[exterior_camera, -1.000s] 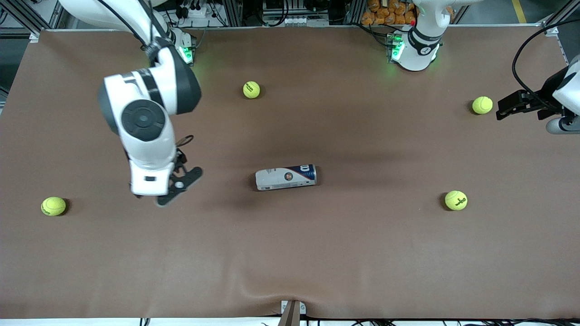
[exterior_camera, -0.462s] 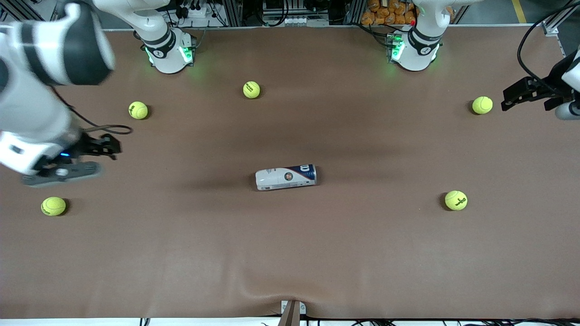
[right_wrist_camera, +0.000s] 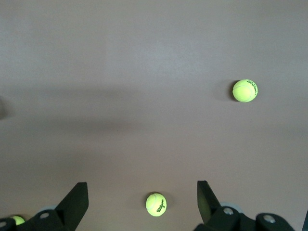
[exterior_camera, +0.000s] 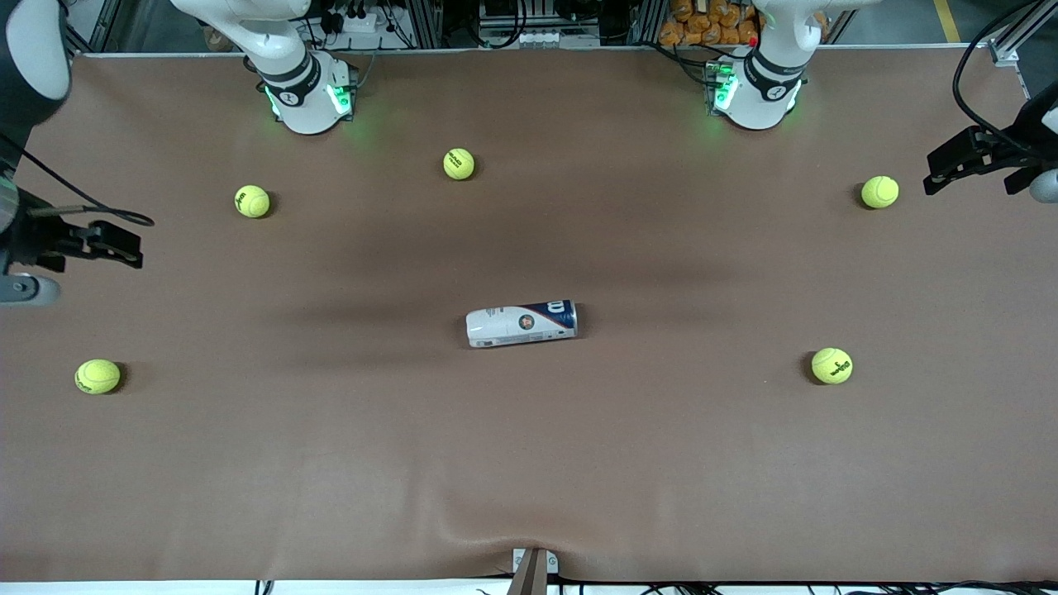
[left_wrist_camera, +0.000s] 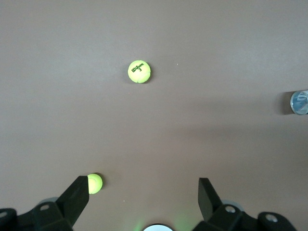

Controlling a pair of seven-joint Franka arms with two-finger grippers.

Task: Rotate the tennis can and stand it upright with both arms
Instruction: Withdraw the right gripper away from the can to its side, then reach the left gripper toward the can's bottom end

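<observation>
The tennis can lies on its side at the middle of the brown table, white end toward the right arm's end and navy end toward the left arm's end. Its silvery end shows at the edge of the left wrist view. My right gripper is open and empty over the table edge at the right arm's end, well away from the can. It also shows open in the right wrist view. My left gripper is open and empty over the table edge at the left arm's end, also open in its wrist view.
Several yellow-green tennis balls lie scattered around the can: one near the bases, one and one toward the right arm's end, one and one toward the left arm's end.
My right arm has swung away from beside the can out to its end of the table, uncovering a ball. My left gripper has drifted slightly farther outward. The can has not moved.
</observation>
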